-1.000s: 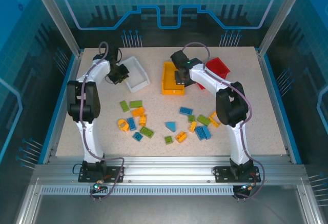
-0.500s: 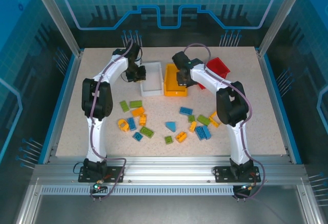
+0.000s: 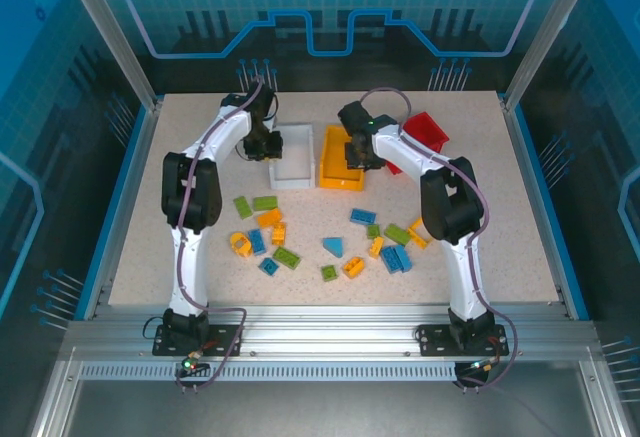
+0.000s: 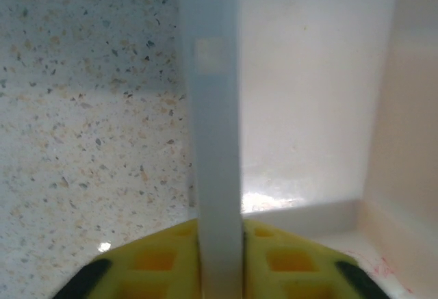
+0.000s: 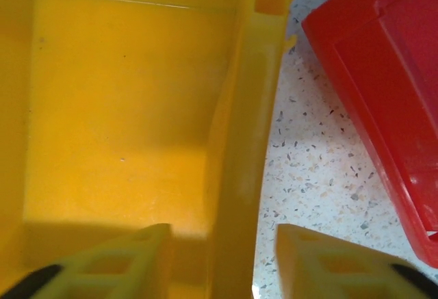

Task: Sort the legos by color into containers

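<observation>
Three containers stand in a row at the back. The white bin (image 3: 295, 162) is on the left, the orange-yellow bin (image 3: 338, 165) next to it, and the red bin (image 3: 425, 132) on the right. My left gripper (image 3: 270, 145) is at the white bin's left wall (image 4: 215, 141), and its yellow fingers (image 4: 154, 261) press that wall from both sides. My right gripper (image 3: 355, 154) straddles the yellow bin's right wall (image 5: 243, 141), open, with a gap on each side. Both bins look empty inside. The legos (image 3: 330, 244), in green, blue and orange-yellow, lie scattered mid-table.
The red bin (image 5: 383, 73) sits just right of the yellow one, with a strip of speckled tabletop (image 5: 308, 162) between them. Blue-edged walls bound the table on the left and right.
The left arm swung right, dragging the white bin up beside the yellow bin, then stopped. The right gripper's jaws have spread off the yellow bin's wall.
</observation>
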You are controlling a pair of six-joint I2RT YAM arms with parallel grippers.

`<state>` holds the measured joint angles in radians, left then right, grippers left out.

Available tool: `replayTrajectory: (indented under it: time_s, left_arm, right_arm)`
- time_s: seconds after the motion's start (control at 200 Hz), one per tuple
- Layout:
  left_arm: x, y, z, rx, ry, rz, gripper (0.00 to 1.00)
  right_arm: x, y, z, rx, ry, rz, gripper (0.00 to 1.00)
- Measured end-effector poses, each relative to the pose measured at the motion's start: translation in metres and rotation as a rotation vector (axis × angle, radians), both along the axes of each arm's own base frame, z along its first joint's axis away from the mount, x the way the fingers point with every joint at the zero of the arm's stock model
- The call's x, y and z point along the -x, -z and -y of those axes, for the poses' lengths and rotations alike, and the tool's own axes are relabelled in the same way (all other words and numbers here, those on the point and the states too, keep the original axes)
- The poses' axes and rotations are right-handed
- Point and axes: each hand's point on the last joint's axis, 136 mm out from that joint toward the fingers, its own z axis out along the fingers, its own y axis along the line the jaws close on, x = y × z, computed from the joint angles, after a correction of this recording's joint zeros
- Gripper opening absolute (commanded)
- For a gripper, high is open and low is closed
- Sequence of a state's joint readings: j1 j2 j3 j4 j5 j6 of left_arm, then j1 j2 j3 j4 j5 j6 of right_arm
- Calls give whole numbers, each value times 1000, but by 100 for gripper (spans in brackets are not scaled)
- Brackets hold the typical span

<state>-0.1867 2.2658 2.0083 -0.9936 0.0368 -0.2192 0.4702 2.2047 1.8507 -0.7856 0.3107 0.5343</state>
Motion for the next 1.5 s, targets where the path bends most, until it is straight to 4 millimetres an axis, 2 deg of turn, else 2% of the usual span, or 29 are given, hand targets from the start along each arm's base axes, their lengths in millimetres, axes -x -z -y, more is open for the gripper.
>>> replayTrajectory:
  time_s: [0.095,0.19,0.28,0.325,0.385,0.46,0.535,0.645,0.74,0.81,0.995,1.09,1.236,1.406,1.501]
  left_arm:
    - [0,1,-2,-14,-2,2,54]
    - [-1,0,-3,-24,-11,4,64]
    - [-1,-4,-2,-35,-19,18,84]
    - [-1,-11,1,-36,-17,33,87]
    - [-1,-28,5,-26,-18,77,87]
    - [3,-56,13,-1,-22,152,88]
    - [16,-90,22,45,-25,245,90]
    - [46,-134,42,153,-9,393,99]
    - [77,-160,63,276,20,506,99]
    - [98,-168,77,351,43,550,99]
    - [141,-161,111,460,110,571,99]
    - [161,-158,122,490,140,567,98]
    - [179,-164,127,522,162,580,98]
    - [190,-167,121,536,153,590,98]
    - [195,-166,118,537,155,590,98]
  right_arm:
    - [6,-7,5,-2,3,3,58]
    - [9,-30,17,-32,29,33,64]
    - [10,-64,44,-90,96,89,67]
    - [9,-80,64,-120,144,121,69]
    - [7,-98,94,-159,220,165,70]
    - [5,-105,129,-198,313,191,70]
    - [4,-98,161,-231,405,182,71]
    - [5,-76,188,-261,490,130,70]
    - [2,-58,196,-277,518,89,69]
    - [-1,-44,196,-284,522,57,67]
    - [-18,-22,190,-300,517,15,60]
    - [-30,-18,189,-304,515,16,49]
    - [-36,-14,190,-286,491,9,26]
    - [-31,-10,194,-222,450,2,13]
    - [-27,-11,195,-181,412,2,11]
